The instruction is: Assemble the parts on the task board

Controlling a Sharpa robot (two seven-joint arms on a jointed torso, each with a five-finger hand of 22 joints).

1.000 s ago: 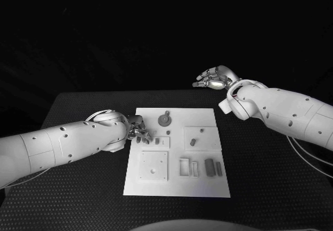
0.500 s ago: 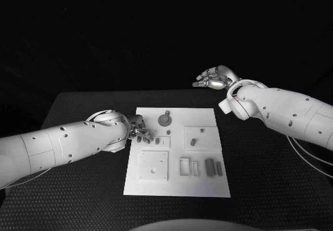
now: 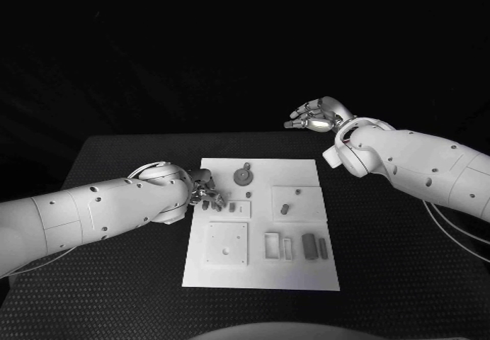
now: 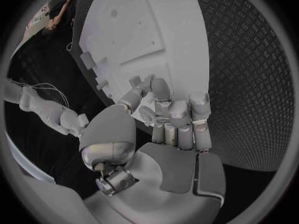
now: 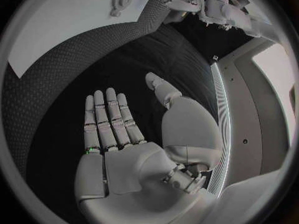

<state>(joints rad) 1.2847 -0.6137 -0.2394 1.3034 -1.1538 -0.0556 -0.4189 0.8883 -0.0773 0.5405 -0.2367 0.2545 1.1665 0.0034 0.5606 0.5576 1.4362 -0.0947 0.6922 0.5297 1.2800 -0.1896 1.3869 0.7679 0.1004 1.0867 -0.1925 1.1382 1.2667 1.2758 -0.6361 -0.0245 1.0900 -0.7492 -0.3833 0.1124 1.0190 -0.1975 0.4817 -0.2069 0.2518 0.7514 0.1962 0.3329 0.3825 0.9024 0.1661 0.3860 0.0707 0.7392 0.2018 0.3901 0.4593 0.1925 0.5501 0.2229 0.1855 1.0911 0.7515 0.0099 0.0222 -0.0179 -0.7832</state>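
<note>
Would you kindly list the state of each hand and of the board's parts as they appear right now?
left hand: fingers curled, at the task board's left edge, seemingly holding a small part.
right hand: open, fingers apart, raised beyond the table's far edge, holding nothing.
task board: lying flat on the table.
round part: lying on the board's far end, untouched.
upright parts: standing in the board's near right area.
</note>
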